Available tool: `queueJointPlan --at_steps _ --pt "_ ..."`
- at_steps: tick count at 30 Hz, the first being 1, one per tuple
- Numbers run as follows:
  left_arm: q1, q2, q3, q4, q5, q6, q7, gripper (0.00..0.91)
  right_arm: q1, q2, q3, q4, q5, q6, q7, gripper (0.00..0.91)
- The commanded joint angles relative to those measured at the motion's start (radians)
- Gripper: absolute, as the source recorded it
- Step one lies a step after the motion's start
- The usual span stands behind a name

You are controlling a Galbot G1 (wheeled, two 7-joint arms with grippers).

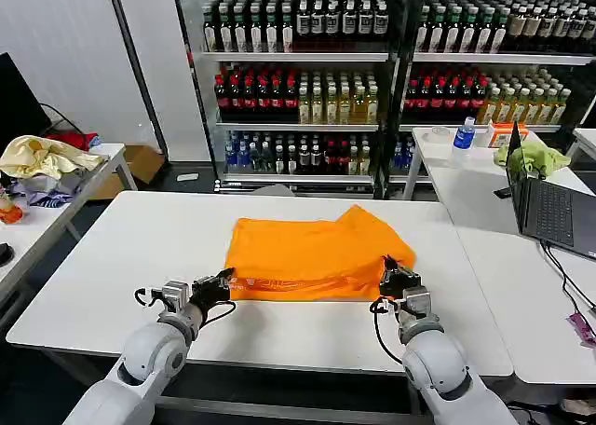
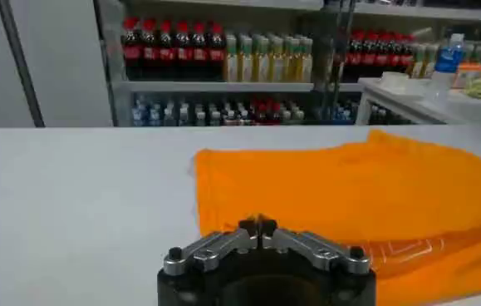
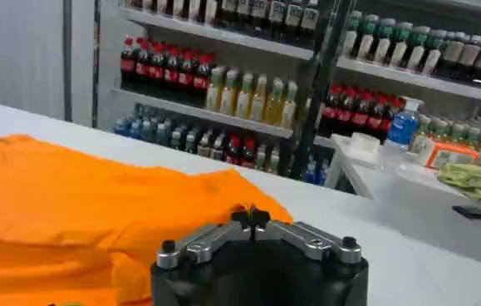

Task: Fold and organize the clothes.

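On the white tabletop in the head view, the orange T-shirt lies folded at the middle. The left end effector sits at its near left corner, the right end effector at its near right corner, touching the fabric edge.

From the left wrist view, the left end effector has its fingers pressed together, empty, just beside the T-shirt.

From the right wrist view, the right end effector is likewise closed, fingertips meeting at the T-shirt edge; whether cloth is pinched cannot be told.
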Motion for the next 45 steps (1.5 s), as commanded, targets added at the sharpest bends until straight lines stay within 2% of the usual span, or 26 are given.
queueJointPlan --at_steps 1,2,3,11,19,25,32,33,34,36,37,38,39,40,41,42,43,45 --pt "-0.018 -0.006 0.024 0.023 0.013 0.001 0.003 0.464 0.029 0.008 -0.011 -0.056 -0.02 0.007 -0.002 0.846" --pt "-0.014 -0.008 0.024 0.023 0.015 0.002 0.004 0.816 0.031 0.01 -0.012 -0.058 -0.025 0.01 -0.003 0.907" --pt "-0.011 -0.01 0.023 0.023 0.02 0.002 0.004 0.907 0.036 0.013 -0.015 -0.068 -0.035 0.018 -0.006 0.907" --pt "0.037 -0.022 -0.013 -0.022 0.017 0.008 0.017 0.907 0.028 0.032 -0.012 -0.073 -0.075 0.041 -0.033 0.907" --pt "0.124 -0.026 -0.064 -0.076 0.017 0.004 0.011 0.907 -0.064 0.021 0.036 0.002 -0.064 0.072 -0.039 0.907" --pt "0.13 -0.031 -0.07 -0.049 0.016 0.006 0.004 0.907 -0.135 0.007 0.103 0.055 -0.019 0.042 -0.026 0.907" --pt "0.091 -0.039 -0.051 0.001 0.019 0.005 -0.005 0.907 -0.174 -0.007 0.171 0.039 0.06 -0.046 0.018 0.907" --pt "0.09 -0.04 -0.048 0.005 0.019 0.006 -0.005 0.867 -0.174 -0.007 0.172 0.033 0.067 -0.053 0.022 0.907" --pt "0.084 -0.042 -0.045 0.009 0.02 0.005 -0.005 0.705 -0.172 -0.007 0.175 0.025 0.082 -0.065 0.028 0.907" --pt "0.081 -0.045 -0.04 0.013 0.022 0.005 -0.005 0.564 -0.168 -0.004 0.177 0.015 0.095 -0.075 0.031 0.907" --pt "0.078 -0.047 -0.037 0.019 0.024 0.004 -0.005 0.433 -0.163 -0.002 0.176 0.005 0.102 -0.083 0.034 0.907" --pt "0.077 -0.048 -0.034 0.024 0.025 0.003 -0.004 0.282 -0.157 0.001 0.175 -0.006 0.113 -0.09 0.039 0.766" --pt "0.075 -0.049 -0.031 0.028 0.026 0.002 -0.004 0.181 -0.153 0.002 0.175 -0.012 0.117 -0.093 0.04 0.675" --pt "0.073 -0.049 -0.03 0.031 0.027 0.001 -0.004 0.121 -0.147 0.003 0.172 -0.021 0.144 -0.096 0.041 0.343" --pt "0.071 -0.05 -0.028 0.037 0.028 0.0 -0.003 0.121 -0.144 0.003 0.169 -0.027 0.158 -0.096 0.04 0.212" --pt "0.069 -0.05 -0.027 0.041 0.029 -0.001 -0.003 0.071 -0.14 0.004 0.164 -0.032 0.167 -0.096 0.039 0.05" --pt "0.067 -0.051 -0.026 0.046 0.029 -0.003 -0.004 0.06 -0.139 0.005 0.162 -0.034 0.171 -0.096 0.039 0.01" --pt "0.065 -0.05 -0.025 0.053 0.029 -0.004 -0.004 0.04 -0.133 0.009 0.152 -0.044 0.185 -0.096 0.038 0.0"
